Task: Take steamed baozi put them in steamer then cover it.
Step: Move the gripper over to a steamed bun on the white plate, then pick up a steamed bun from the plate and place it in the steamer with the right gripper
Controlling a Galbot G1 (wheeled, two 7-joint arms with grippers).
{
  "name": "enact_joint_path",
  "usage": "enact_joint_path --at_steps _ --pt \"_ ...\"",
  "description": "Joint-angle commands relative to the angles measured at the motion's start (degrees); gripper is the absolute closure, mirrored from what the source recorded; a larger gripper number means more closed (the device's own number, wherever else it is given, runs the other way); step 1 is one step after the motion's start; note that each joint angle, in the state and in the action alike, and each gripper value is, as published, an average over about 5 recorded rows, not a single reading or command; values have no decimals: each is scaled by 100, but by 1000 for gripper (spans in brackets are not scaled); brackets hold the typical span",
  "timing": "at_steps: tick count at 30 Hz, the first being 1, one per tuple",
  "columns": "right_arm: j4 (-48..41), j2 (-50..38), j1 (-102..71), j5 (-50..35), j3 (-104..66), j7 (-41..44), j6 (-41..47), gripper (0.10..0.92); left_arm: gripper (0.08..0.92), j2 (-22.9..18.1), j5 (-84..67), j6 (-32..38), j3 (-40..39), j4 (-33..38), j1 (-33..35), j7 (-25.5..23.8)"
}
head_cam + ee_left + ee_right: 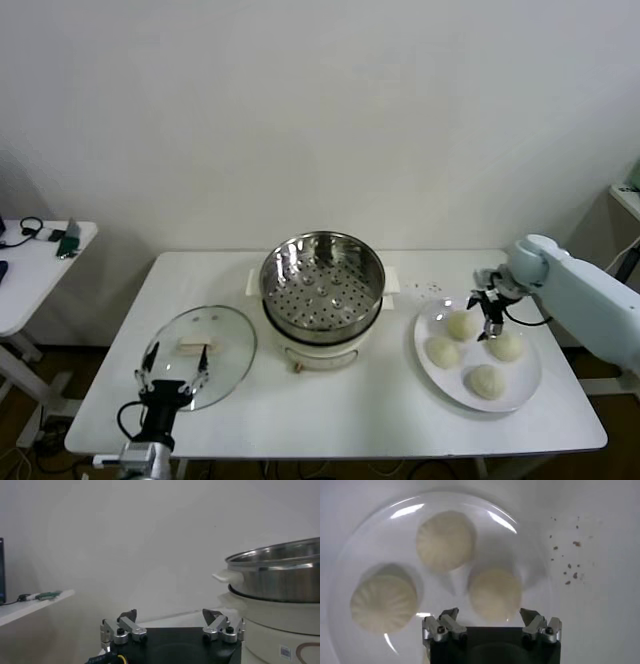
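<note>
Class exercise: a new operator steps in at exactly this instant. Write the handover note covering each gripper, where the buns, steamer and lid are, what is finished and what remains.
Right gripper: open, empty, over the plate just above the rear-left baozi.
Left gripper: open, idle at the table's near left edge, by the glass lid.
Baozi: all four on the plate, right of the steamer.
Steamer: centre of the table, uncovered, basket empty.
Lid: lying flat on the table, left of the steamer.
Done: nothing loaded yet.
Left: grasp and move each of the four baozi into the steamer, then set the lid on it.
</note>
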State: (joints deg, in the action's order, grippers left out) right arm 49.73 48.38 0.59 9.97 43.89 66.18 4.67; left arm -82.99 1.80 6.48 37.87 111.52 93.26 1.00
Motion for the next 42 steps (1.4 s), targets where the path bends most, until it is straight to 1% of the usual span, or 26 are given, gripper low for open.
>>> enact_joint_path --at_steps 1,12,19,25,30,35,39,42 --pt "-596 476 180 162 233 40 -100 203 177 -12 -17 -9 9 -7 2 3" --pt "-694 581 141 224 289 101 -151 208 177 -12 -68 5 69 -29 27 9" --pt "-677 569 131 253 303 114 -177 309 177 -17 -74 3 78 -17 26 20" --pt "-598 519 192 187 318 121 -210 347 177 -21 -77 14 82 8 56 26" --pt "-323 366 605 -157 693 138 -274 354 177 -22 -91 30 94 27 86 30" --pt "89 262 1706 -754 1562 218 -479 348 177 -10 -116 58 100 78 142 12" --pt "416 374 2722 -1288 2419 315 -626 347 177 -9 -159 73 93 121 181 5" --pt "553 609 3353 -1489 2846 383 -833 347 177 -3 -179 61 81 141 214 -3"
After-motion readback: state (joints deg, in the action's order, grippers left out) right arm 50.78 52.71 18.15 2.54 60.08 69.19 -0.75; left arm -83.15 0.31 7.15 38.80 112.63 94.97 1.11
